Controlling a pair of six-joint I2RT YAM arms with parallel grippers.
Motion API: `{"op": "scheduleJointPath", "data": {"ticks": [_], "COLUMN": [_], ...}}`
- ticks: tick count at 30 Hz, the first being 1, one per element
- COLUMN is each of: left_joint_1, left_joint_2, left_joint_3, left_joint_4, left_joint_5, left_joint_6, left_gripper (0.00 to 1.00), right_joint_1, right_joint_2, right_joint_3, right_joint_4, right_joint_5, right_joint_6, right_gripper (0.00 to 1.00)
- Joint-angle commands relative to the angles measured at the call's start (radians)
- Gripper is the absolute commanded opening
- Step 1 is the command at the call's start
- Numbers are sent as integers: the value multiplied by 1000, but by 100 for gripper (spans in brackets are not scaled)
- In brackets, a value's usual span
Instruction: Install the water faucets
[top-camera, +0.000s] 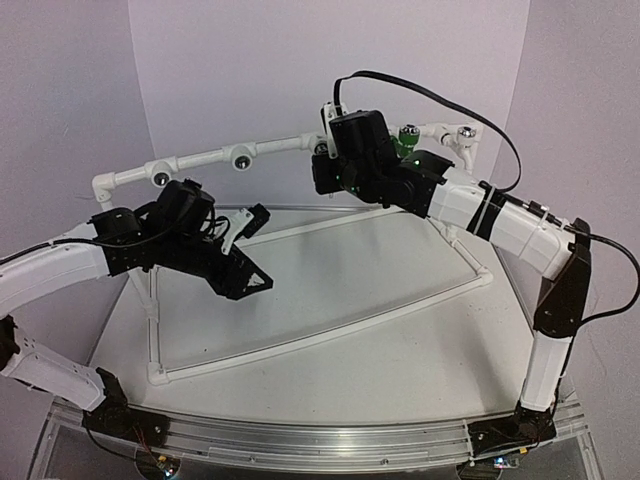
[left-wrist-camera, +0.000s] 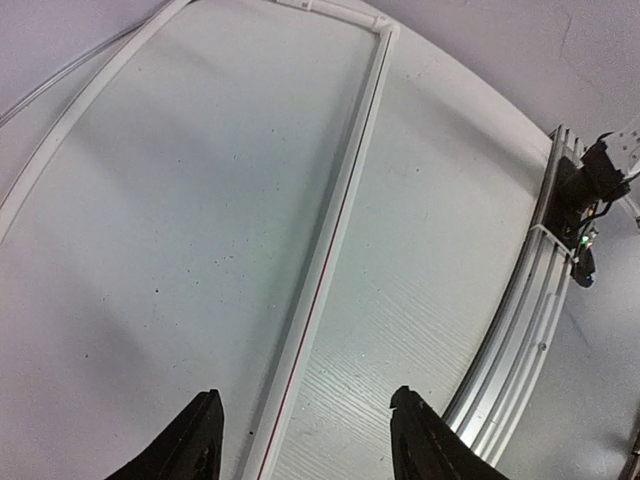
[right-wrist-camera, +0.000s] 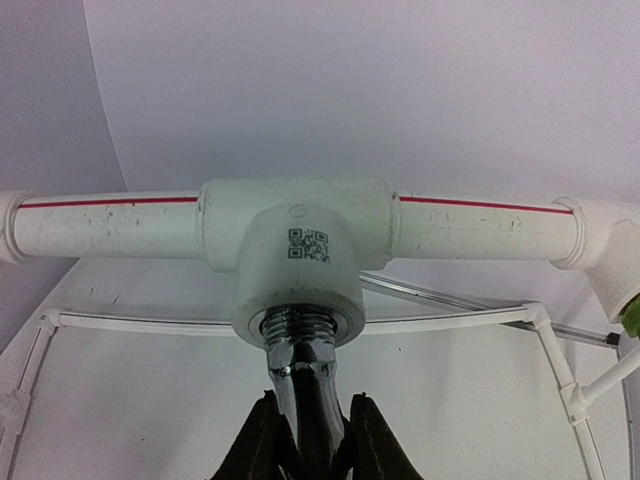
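Right wrist view: the right gripper clamps its two black fingers tight on the stem of the silver faucet. The faucet points straight out ahead of the claw, and its threaded end sits in the round socket of the white tee fitting.

Left wrist view: the left gripper holds its fingers well apart with nothing between them. It is above the white table and a thin frame pipe.

Top view: the right claw and its faucet are at the top rail. A green faucet sits just to the right of them. The left claw hangs well apart from both faucets.
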Motion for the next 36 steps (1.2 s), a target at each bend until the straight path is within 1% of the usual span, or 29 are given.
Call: {"op": "scheduleJointPath", "data": {"ticks": [1, 7, 10, 18, 23, 29, 30, 33, 35, 36], "left_joint_1": [-74, -131, -136, -137, -137, -143, -146, -151, -161, -167], "left_joint_2": [78, 224, 281, 407, 500, 582, 586, 597, 607, 612], "left_joint_3": [-57, -124, -147, -170, -168, -175, -177, -177, -176, -176], "left_joint_4": [121, 244, 289, 350, 374, 382, 382, 382, 382, 382], "left_joint_5": [-119, -199, -239, -222, -161, -140, -140, -137, -137, -138], "left_joint_6": [-20, -23, -15, -5, 0, 1, 3, 3, 5, 6], "left_gripper": [64, 72, 73, 73, 71, 62, 59, 44, 35, 33], "right_joint_1": [-31, -44, -55, -93, -115, -124, -126, -135, -139, -140], "right_joint_2": [19, 24, 20, 12, 20, 26, 25, 17, 6, 4], "right_joint_3": [62, 67, 63, 45, 43, 35, 30, 2, -30, -48], "right_joint_4": [25, 12, 8, 9, 12, 26, 30, 52, 97, 114], "right_joint_5": [-24, -55, -79, -164, -228, -263, -266, -278, -293, -301], "right_joint_6": [78, 130, 158, 256, 327, 390, 403, 458, 501, 526], "right_gripper": [0, 0, 0, 0, 0, 0, 0, 0, 0, 0]}}
